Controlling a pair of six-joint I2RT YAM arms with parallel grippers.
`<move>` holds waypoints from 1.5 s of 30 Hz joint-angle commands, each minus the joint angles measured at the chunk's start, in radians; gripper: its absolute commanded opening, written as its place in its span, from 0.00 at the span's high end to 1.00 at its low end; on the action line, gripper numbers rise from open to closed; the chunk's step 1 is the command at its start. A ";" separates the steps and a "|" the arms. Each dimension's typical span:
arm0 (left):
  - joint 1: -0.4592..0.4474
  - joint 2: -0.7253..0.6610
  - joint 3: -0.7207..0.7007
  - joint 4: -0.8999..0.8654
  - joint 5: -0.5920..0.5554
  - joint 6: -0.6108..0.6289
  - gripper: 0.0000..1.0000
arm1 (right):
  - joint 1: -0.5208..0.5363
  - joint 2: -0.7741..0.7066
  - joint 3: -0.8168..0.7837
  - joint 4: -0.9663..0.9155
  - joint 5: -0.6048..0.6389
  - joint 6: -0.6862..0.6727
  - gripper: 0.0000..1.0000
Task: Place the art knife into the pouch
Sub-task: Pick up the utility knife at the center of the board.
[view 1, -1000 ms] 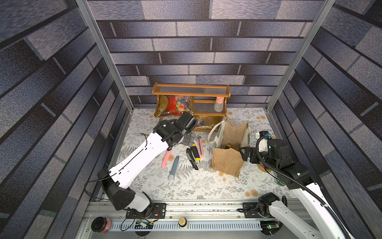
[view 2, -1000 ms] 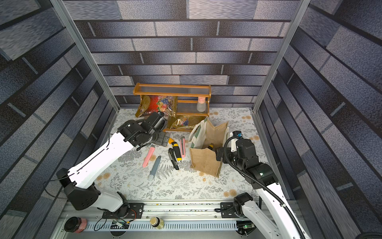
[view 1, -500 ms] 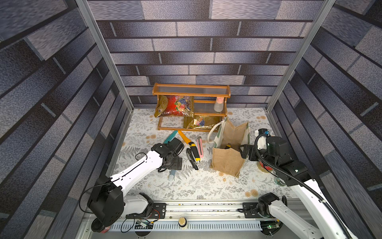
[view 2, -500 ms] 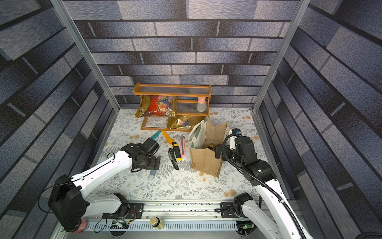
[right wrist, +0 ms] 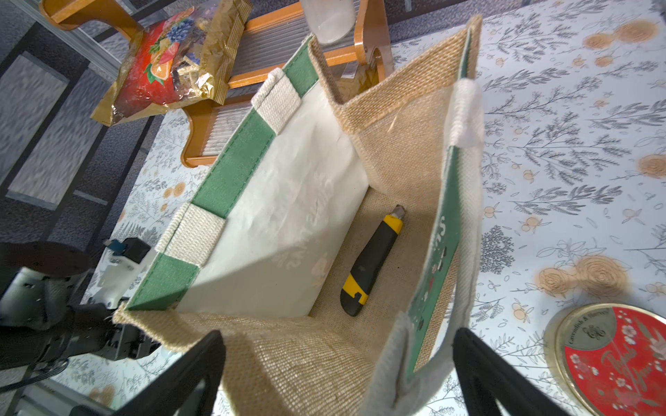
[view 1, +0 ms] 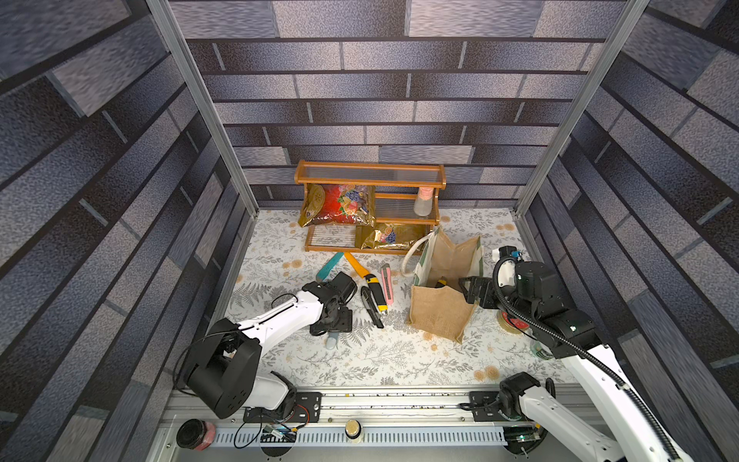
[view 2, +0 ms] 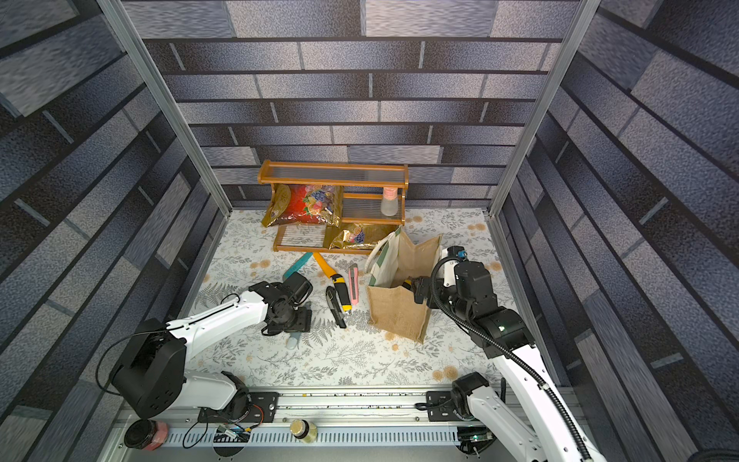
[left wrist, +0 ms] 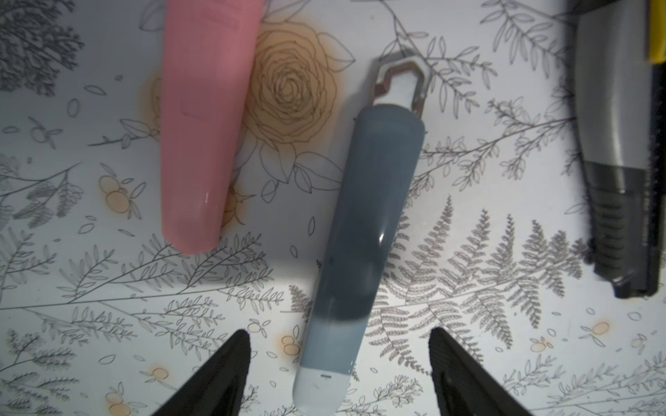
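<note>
- In both top views the left gripper (view 1: 335, 320) is hanging low over the floral mat (view 1: 380, 360). Its arm is hiding nearly all of the blue-grey art knife (view 1: 332, 342), with only one end poking out.
- The left wrist view is showing that whole knife lying flat on the mat, its paler end between the black fingers (left wrist: 220, 381). The jaws are standing well apart with a gap on each side, gripping nothing.
- That wrist view is also showing a pink knife (left wrist: 205, 126) lying near the art knife without touching it. In the top views the arm is covering it.
- The pouch (view 1: 440, 316) is standing open on the right arm's side of the mat, well apart from the art knife.
- The top views are giving only a glimpse of yellow inside the pouch. The right wrist view is looking down into it and showing a yellow-and-black cutter (right wrist: 371, 263) lying on its floor.
- The right gripper (right wrist: 340, 335) is hanging at the pouch's near end, jaws spread wide with the burlap end wall between them. Whether they are touching the cloth I cannot tell.
- A red tin (right wrist: 612, 363) is sitting near the pouch.
- A second ago the left gripper was up near the wooden rack (view 1: 370, 180), and both the pink and blue-grey knives were lying in plain sight from above. It has since been coming down over them, uncovering the teal knife (view 1: 330, 266) and the orange knife (view 1: 354, 262).
- The pouch and the right arm are staying much as they were.
</note>
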 commanded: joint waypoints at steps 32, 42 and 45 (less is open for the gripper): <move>0.048 0.213 -0.003 0.109 0.080 0.034 0.59 | -0.005 0.041 0.077 -0.039 -0.037 -0.026 0.00; 0.058 0.249 0.040 0.119 0.081 0.039 0.66 | -0.005 0.034 0.085 -0.049 -0.020 -0.023 0.00; 0.058 0.249 0.060 0.117 0.084 0.045 0.67 | -0.005 0.035 0.083 -0.049 -0.018 -0.025 0.00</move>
